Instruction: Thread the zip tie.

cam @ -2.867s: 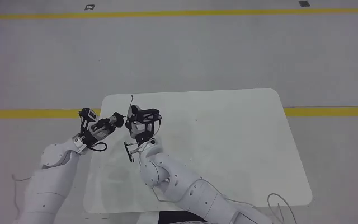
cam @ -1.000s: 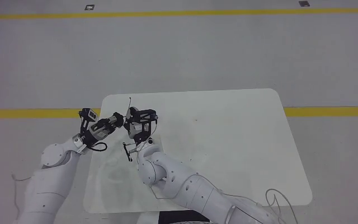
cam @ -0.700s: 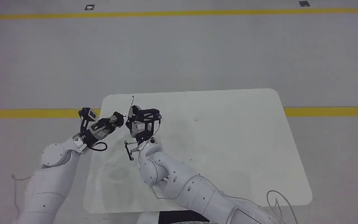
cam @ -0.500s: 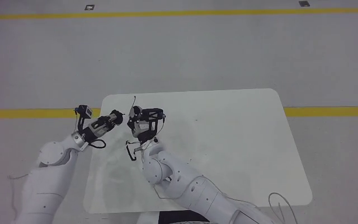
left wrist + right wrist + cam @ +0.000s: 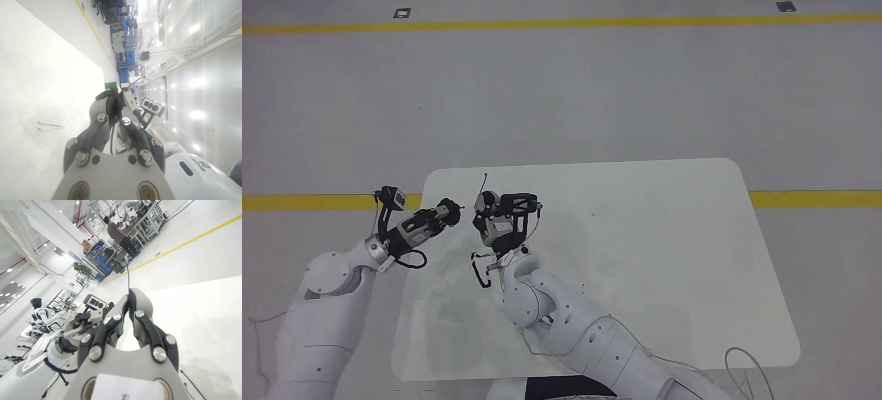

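A thin black zip tie (image 5: 128, 275) stands straight up out of my right gripper (image 5: 129, 298), which is shut on its lower part. From above, the strap (image 5: 484, 183) rises over that gripper (image 5: 494, 212) near the table's far left corner. My left gripper (image 5: 450, 211) hangs a short way to its left with a small gap between them. Its fingers are pressed together (image 5: 113, 94); a dark scrap sits at the tips and I cannot tell what it is. Beyond them curves the strap (image 5: 139, 78).
The white table (image 5: 662, 260) has rounded corners, and its left edge lies just below the left gripper. Two loose black zip ties (image 5: 49, 125) lie on the tabletop near the grippers.
The left gripper has drawn back to the left and the right gripper has shifted slightly right, so the gap between them has widened. The zip tie has stayed in the right gripper.
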